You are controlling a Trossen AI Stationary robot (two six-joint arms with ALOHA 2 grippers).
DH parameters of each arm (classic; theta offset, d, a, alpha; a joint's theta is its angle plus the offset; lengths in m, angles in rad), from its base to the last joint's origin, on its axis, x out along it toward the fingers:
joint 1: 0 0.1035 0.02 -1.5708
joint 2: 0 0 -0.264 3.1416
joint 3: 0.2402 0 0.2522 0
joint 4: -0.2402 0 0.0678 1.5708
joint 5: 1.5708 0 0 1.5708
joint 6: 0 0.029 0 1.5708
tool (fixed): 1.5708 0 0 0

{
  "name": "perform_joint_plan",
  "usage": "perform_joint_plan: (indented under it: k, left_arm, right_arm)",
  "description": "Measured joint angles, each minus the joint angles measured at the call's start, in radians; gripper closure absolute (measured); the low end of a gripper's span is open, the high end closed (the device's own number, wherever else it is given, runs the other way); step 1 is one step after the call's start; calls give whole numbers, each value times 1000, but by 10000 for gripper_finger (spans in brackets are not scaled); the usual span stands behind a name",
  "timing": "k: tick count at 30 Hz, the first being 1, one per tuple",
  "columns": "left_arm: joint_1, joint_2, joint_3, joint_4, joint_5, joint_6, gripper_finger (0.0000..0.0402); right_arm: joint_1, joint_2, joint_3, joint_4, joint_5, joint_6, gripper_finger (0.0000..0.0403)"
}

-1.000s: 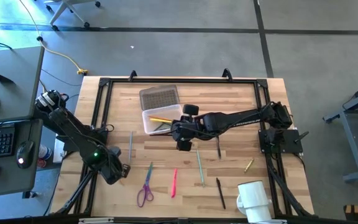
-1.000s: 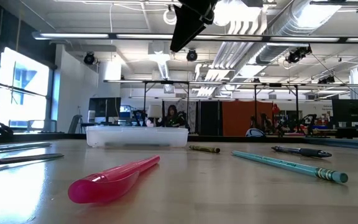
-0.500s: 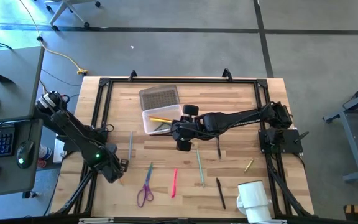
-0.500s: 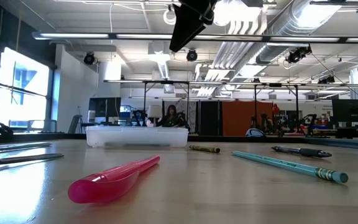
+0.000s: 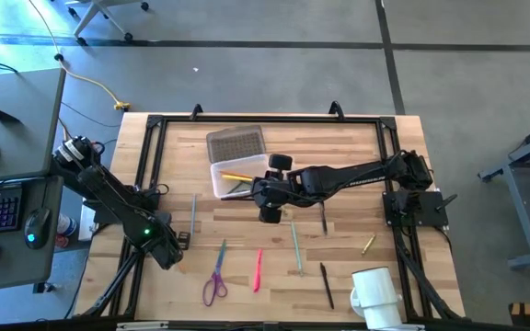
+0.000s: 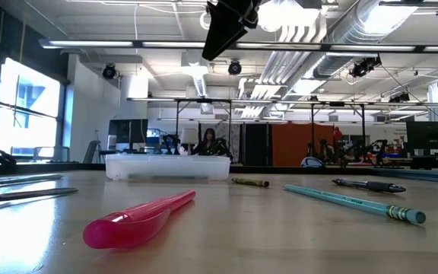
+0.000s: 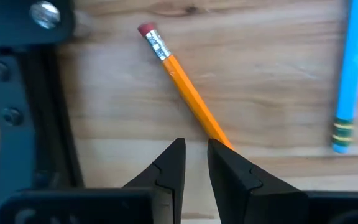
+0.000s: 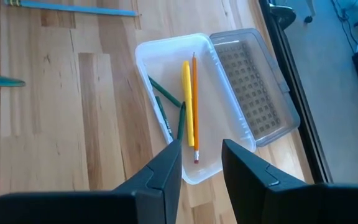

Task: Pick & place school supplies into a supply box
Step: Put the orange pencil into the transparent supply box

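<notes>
The clear supply box (image 5: 237, 178) (image 8: 191, 106) (image 6: 167, 166) rests flat on the table and holds yellow, orange and green pens. My right gripper (image 8: 201, 146) (image 5: 268, 208) (image 6: 230, 27) hovers open above the table by the box's right end. My left gripper (image 7: 196, 152) (image 5: 181, 242) is near the table's left edge, fingers a narrow gap apart over an orange pencil (image 7: 188, 93) lying flat. Its lower end is hidden behind one finger. Loose on the table lie purple scissors (image 5: 214, 276), a pink pen (image 5: 258, 269), a teal pencil (image 5: 295, 246) and a grey pencil (image 5: 193, 213).
The grey textured lid (image 5: 236, 143) lies beyond the box. A white mug (image 5: 375, 296) stands at the near right corner. Two black pens (image 5: 324, 218) (image 5: 326, 283) and a yellow crayon (image 5: 368, 244) lie to the right. The black frame rail (image 7: 23, 112) runs beside my left gripper.
My left gripper has shifted a little toward the table's far edge. The supplies and the box have stayed where they were.
</notes>
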Motion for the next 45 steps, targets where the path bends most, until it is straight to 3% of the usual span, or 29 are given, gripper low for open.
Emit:
perform_joint_plan:
  k: [14, 22, 29, 34, 45]
  left_arm:
    - [1, -3, 4, 116, -25, -7, 298]
    - [1, -4, 83, 53, -77, 3, 298]
    - [21, -3, 82, 42, -19, -8, 298]
    - [68, -3, 54, 40, -43, -5, 298]
    - [87, -3, 26, 55, 9, -4, 298]
  right_arm:
    - [-43, 0, 0, 14, 0, -5, 304]
    - [-84, 0, -45, 96, -5, -74, 304]
    - [-120, 2, -159, 228, -149, -160, 304]
    - [-124, 2, -171, 237, -136, -162, 304]
    - [-124, 2, -171, 290, -135, -203, 304]
